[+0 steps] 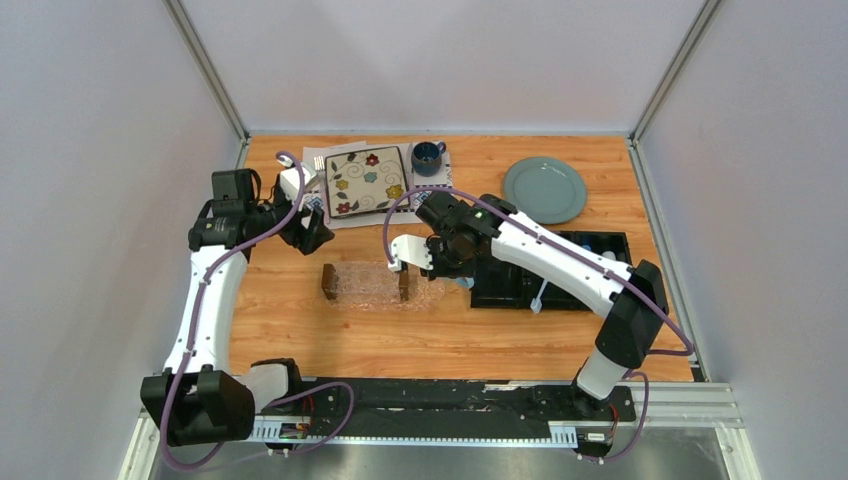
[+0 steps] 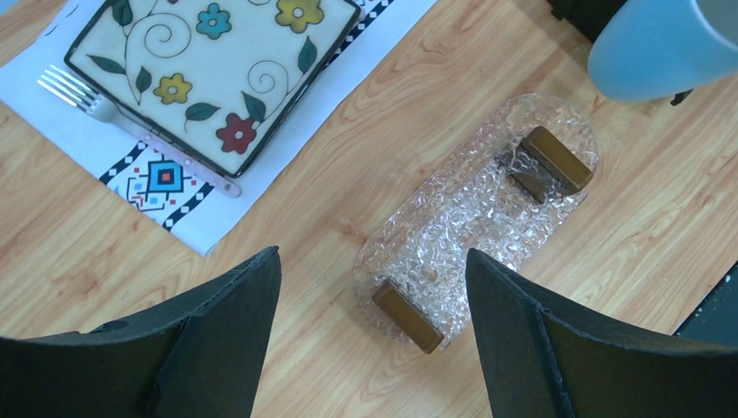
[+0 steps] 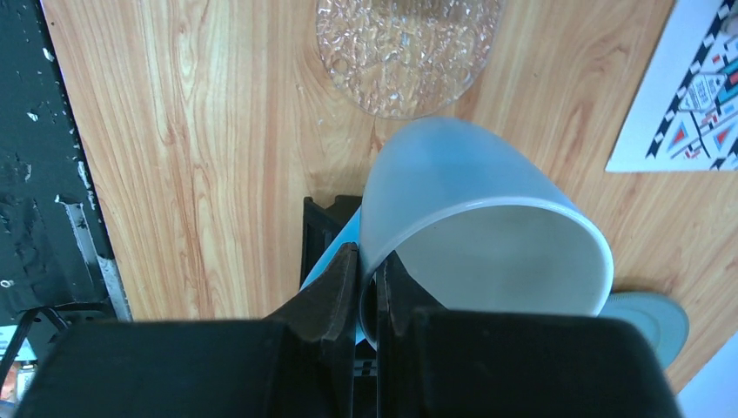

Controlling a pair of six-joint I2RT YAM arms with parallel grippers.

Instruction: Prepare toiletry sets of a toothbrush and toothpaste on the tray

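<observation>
Setting: We look down on a wooden table (image 1: 300,330) with two robot arms bolted side by side at its near edge.
Tray: The tray (image 1: 367,284), clear and textured with a dark wooden piece at each end, lies near the middle of the table. It is a clear oval whose rounded ends reach past the wooden pieces.
Left gripper: The left gripper (image 2: 372,257) hangs over the table between a floral square plate (image 2: 213,70) and the tray. Its black fingers (image 2: 235,331) are spread wide and grasp nothing.
Tray and left fingers: In the left wrist view we see the tray lying diagonally on the table below the two spread fingers. Its nearer wooden piece is well below the tips and touches neither finger.
Right gripper: The right gripper (image 3: 365,283) has its fingers (image 3: 335,292) pinched together on the wall of a pale mug (image 3: 487,226), right at the rim. The mug is tilted, with its mouth turned toward the wrist camera.
Tray and right fingers: The mug is at the tray's right end. Beyond the mug's base we see only the rounded end of the tray, well apart from the clamped fingers.
Black organizer: The black organizer (image 1: 500,295) lies to the right of the tray, partly under the right arm. A slim white stick (image 1: 540,296) pokes over its near edge, too small for us to identify.
Far side: The floral plate rests on a patterned placemat (image 2: 52,113) with a fork (image 2: 96,103) beside it. A dark blue cup (image 1: 428,156) and a grey-green round plate (image 1: 544,190) sit farther right.
</observation>
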